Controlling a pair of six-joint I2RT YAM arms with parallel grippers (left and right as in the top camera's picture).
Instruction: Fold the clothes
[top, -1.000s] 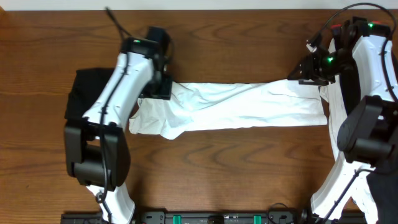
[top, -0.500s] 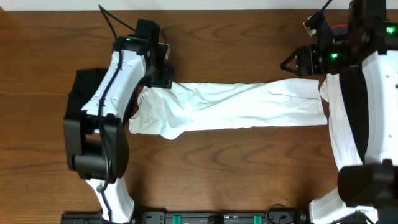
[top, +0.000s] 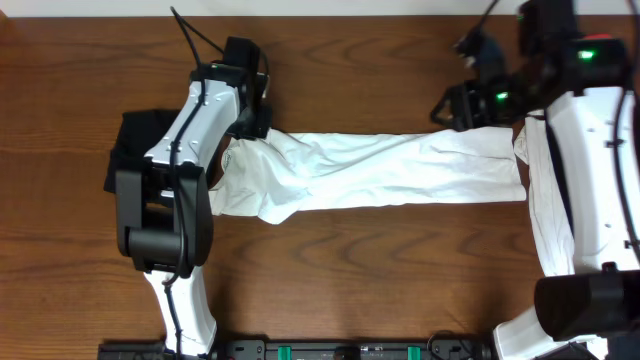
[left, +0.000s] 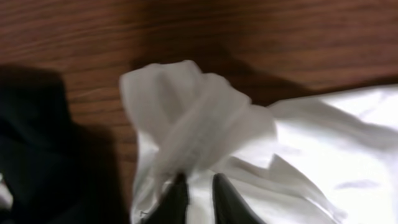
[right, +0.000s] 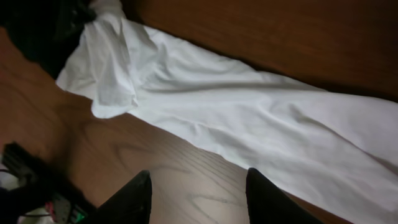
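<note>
A white garment (top: 390, 170) lies as a long, creased strip across the middle of the wooden table (top: 350, 270). My left gripper (top: 243, 136) sits at its upper left corner, shut on a bunched fold of the white cloth (left: 199, 124); in the left wrist view the left gripper (left: 198, 198) has cloth between its dark fingers (left: 175, 200). My right gripper (top: 442, 108) hovers over the strip's upper right part, open and empty. The right wrist view shows the right gripper (right: 199, 199) over bare wood in front of the white garment (right: 249, 118).
A black garment (top: 135, 150) lies bunched at the left, touching the white one's left end, and shows as the black garment (left: 37, 143) in the left wrist view. A black rail (top: 350, 350) runs along the front edge. The right arm's white links (top: 575, 200) stand at the right.
The left gripper has shut on the white garment's upper left corner. The right arm has swung left and toward the back, away from the strip's right end.
</note>
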